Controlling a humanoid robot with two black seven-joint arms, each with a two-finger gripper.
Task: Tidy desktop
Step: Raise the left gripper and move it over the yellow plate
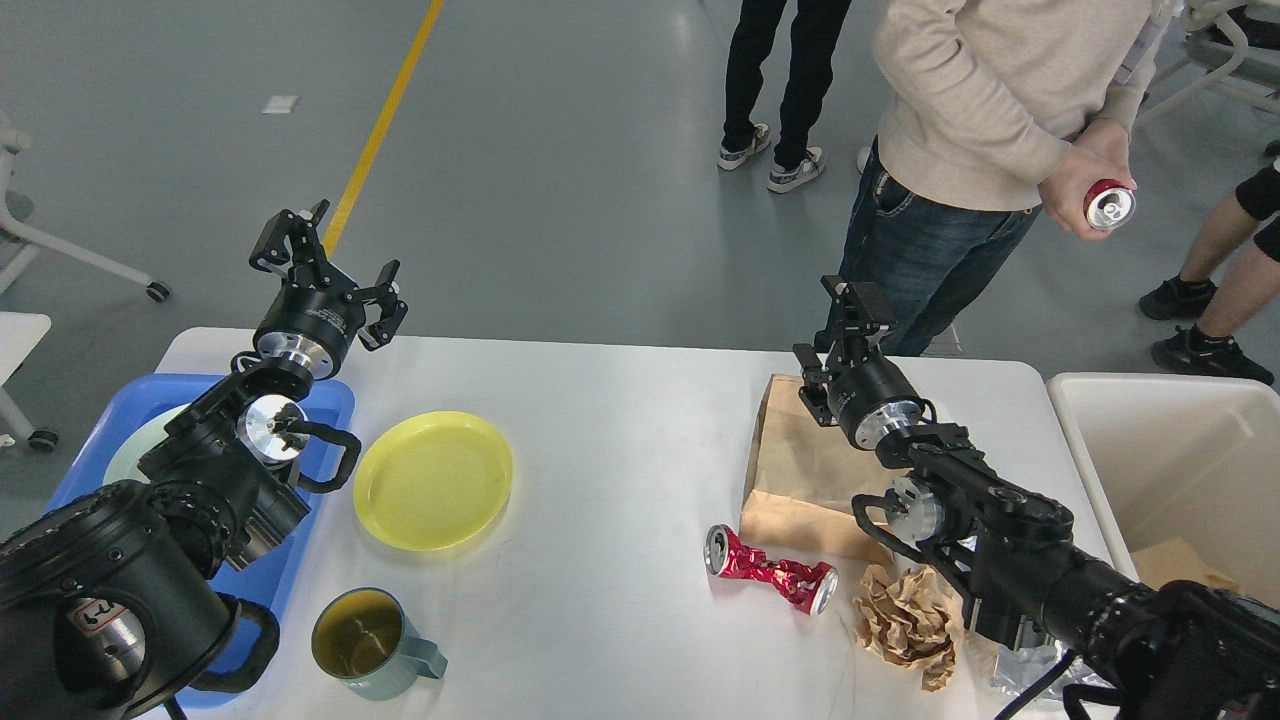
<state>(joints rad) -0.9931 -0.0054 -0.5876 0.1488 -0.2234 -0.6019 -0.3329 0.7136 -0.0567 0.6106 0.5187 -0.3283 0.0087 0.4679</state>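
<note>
While the left gripper (338, 262) hangs above the bench's (620, 440) far left corner, jaws spread wide and holding nothing. Right gripper (858, 300) raised over the flat brown paper bag (800, 470), jaws open and empty. White bench across the middle, bearing a yellow plate (433, 479), green mug (368, 640), crushed red can (770, 570) and crumpled paper (908, 620). Blue tray (330, 395) at left, off-white bin (1180, 450) at right.
</note>
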